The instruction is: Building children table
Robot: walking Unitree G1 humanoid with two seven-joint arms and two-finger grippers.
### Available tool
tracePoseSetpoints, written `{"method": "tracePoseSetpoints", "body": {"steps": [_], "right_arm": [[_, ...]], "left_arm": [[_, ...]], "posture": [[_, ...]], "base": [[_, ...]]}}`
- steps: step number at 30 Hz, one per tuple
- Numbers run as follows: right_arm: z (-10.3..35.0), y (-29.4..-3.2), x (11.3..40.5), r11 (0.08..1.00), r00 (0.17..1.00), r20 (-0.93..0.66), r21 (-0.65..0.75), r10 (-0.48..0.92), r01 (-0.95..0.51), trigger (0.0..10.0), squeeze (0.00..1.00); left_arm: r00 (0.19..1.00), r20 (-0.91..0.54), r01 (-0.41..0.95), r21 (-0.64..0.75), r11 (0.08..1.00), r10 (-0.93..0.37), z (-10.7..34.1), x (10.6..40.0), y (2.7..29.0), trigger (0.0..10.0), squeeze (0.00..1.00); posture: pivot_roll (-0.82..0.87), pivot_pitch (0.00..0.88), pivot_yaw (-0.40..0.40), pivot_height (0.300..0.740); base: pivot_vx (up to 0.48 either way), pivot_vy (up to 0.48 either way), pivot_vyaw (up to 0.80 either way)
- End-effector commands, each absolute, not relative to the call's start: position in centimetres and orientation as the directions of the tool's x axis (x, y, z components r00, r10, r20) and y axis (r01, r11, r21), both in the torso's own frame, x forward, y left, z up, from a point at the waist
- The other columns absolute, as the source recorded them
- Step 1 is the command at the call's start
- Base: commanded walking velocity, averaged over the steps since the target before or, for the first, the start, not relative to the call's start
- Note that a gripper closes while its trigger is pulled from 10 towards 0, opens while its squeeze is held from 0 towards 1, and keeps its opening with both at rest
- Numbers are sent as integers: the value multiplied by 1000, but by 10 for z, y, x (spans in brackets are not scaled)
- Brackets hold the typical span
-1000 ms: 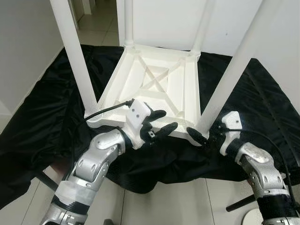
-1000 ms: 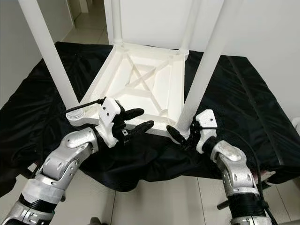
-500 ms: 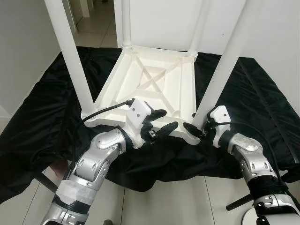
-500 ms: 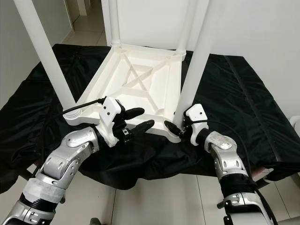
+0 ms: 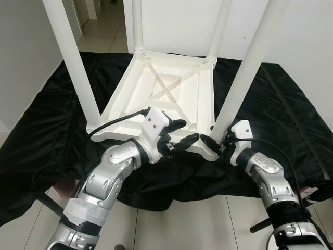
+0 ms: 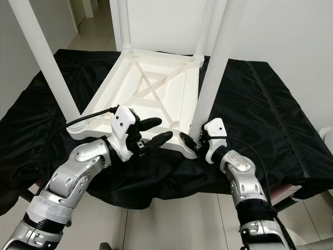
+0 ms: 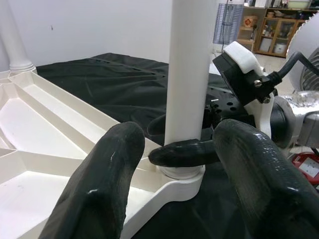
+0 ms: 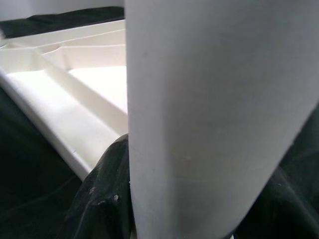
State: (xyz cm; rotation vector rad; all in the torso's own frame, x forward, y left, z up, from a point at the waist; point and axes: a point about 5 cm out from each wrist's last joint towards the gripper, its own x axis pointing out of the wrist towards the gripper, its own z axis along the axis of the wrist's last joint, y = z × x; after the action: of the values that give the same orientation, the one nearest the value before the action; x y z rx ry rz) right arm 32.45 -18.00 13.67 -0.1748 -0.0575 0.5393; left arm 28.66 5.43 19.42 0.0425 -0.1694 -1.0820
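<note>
The white children's table (image 5: 156, 99) lies upside down on a black cloth (image 5: 47, 120), its legs pointing up. My right gripper (image 5: 214, 145) is at the base of the near right leg (image 5: 237, 88), with a black finger on each side of it, shut on the leg; in the right wrist view that leg (image 8: 209, 114) sits between the fingers (image 8: 102, 199). My left gripper (image 5: 183, 132) hovers open just over the tabletop's front edge, beside the same corner. The left wrist view shows its open fingers (image 7: 99, 189) framing the leg base (image 7: 182, 172) and the right gripper's finger hooked round it.
The near left leg (image 5: 70, 62) and two far legs (image 5: 137, 23) stand upright. The cloth covers a low platform whose front edge is just behind my forearms. Tiled floor (image 5: 182, 219) lies below, walls stand to the left and behind.
The camera has shifted, so the table sits further left in view. My right gripper has drawn in tighter round the base of the near right leg. The left gripper holds its place, open.
</note>
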Motion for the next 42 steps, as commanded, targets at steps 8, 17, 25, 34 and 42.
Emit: {"method": "tracePoseSetpoints", "body": {"steps": [8,17,25,34,42], "right_arm": [[124,-175,310,998,999,5,-34,54,-53,10000,0],[112,-137,299,984,984,-10,29,-177,177,10000,0],[120,-125,299,989,990,12,34,-144,143,10000,0],[121,-121,294,988,990,2,59,-142,142,10000,1000],[127,-129,288,991,989,70,42,-129,126,10000,1000]], "left_arm": [[417,112,896,116,428,-902,191,285,50,10000,0],[415,115,897,116,427,-902,191,284,49,10000,0],[418,117,895,114,430,-901,190,282,48,10000,0],[424,113,892,122,436,-899,188,282,49,10000,0],[426,107,890,128,437,-899,187,282,49,10000,0]], "posture": [[-57,62,21,740],[-50,59,13,740],[-42,51,-7,740],[-37,47,-11,740],[-47,43,-18,740]], "base": [[0,0,0],[0,0,0],[0,0,0],[0,0,0],[0,0,0]]}}
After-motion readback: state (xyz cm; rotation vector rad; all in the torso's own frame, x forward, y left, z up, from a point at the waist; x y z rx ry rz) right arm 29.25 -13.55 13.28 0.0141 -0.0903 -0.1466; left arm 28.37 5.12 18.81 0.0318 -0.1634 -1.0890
